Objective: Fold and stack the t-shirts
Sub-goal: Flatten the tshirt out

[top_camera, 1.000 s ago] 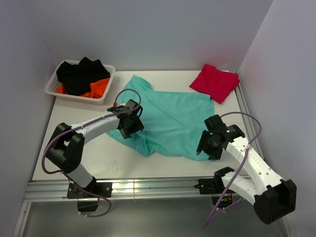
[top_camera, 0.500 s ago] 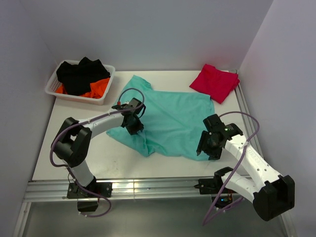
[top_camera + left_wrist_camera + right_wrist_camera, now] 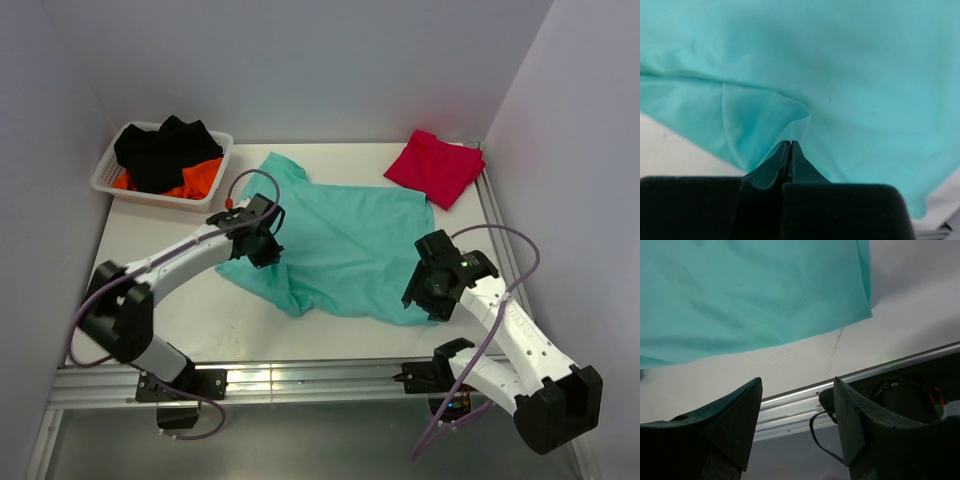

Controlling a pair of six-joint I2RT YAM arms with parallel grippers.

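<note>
Between the 2 pressed-together fingers of the left hand (image 3: 790, 145) sits a small pinch of the teal-green t-shirt (image 3: 350, 240), puckering the cloth into a little peak just ahead of the tips. The pinch is on the shirt's left side edge, where the fabric is rumpled. Gripping there looks meant to let that hand pull the side outward and spread the shirt flat. The rest of the garment spreads away beyond this hand and to its right, lying mostly flat on the tabletop (image 3: 220, 320).

The right hand (image 3: 797, 382) hangs with its fingers spread wide and nothing between them. The shirt's near right corner lies ahead of the tips and off to their right, apart from them, with bare tabletop and a metal rail (image 3: 795, 400) directly below. That pose reads as lining up for a matching grip on the hem, so both sides can be spread together. With only 1 side held, a pull would likely drag and skew the cloth.

Well beyond the right hand, by the far edge, the crimson-red t-shirt (image 3: 436, 166) rests already folded, probably as the base of the stack. Far beyond the left hand, a white basket (image 3: 150, 192) holds black and orange garments, seemingly waiting their turn.
</note>
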